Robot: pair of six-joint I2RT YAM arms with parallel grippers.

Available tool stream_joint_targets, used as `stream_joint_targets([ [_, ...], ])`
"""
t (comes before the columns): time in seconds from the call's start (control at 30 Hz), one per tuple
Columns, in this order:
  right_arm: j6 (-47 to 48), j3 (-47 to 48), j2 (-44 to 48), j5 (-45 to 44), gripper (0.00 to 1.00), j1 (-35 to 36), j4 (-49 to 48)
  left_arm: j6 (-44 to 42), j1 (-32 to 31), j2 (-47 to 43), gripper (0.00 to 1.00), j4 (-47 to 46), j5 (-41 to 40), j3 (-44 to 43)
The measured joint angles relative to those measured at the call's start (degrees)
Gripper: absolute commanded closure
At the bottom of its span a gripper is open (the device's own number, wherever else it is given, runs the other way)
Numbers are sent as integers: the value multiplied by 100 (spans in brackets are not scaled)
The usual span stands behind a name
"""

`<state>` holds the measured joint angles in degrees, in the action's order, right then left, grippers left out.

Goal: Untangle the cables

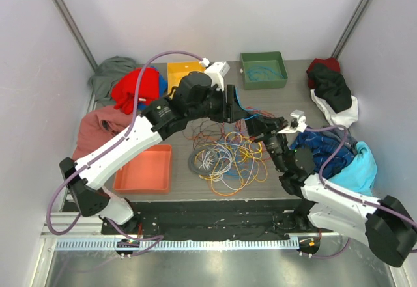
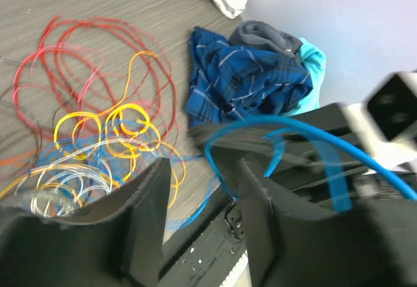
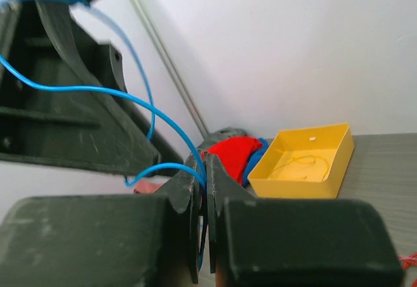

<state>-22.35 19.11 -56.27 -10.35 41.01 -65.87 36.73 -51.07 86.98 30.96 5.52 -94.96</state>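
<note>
Many cables (image 1: 225,157), grey wood-grain table (image 1: 280,98), white walls (image 1: 195,13)

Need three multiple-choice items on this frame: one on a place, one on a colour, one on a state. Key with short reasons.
1. Where is the orange tray relative to the cable pile?
A. Left of it, on the left arm's side
B. Right of it
C. Behind it, at the far wall

2. What colour is the cable pinched in the right pincer?
A. Red
B. Blue
C. Yellow

3. How does the left pincer stand?
A. Shut tight, fingers touching
B. Out of every view
C. Open, fingers apart

Key:
1 A: the top view shows the tray left of the pile, partly under the left arm.
2 B: the right wrist view shows the blue cable running down between its closed fingers.
3 C: the left wrist view shows a clear gap between its fingers, with the blue cable crossing it.
</note>
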Motion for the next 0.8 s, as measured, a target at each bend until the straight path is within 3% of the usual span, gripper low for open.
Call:
stream_joint_targets([
  [0.23, 356, 503, 807, -422, 99, 2, 1266, -76, 153, -498, 29, 24, -317, 748],
  [0.27, 411, 623, 837, -487, 99, 0, 1453, -81, 190, -566, 20, 31, -354, 868],
  [0.4, 595, 1172, 815, -874, 99, 0, 2258, -122, 251, -741, 5, 109, -605, 1104],
  [0.63, 866, 3279, -439, -1727, 99, -247, 4000, -98, 273, -1539, 1, 133, -1054, 2107],
  [0.8, 387, 5123, -1825, -1598, 99, -1279, 5296, 48, 273, -2260, 2, 122, -1200, 3099],
])
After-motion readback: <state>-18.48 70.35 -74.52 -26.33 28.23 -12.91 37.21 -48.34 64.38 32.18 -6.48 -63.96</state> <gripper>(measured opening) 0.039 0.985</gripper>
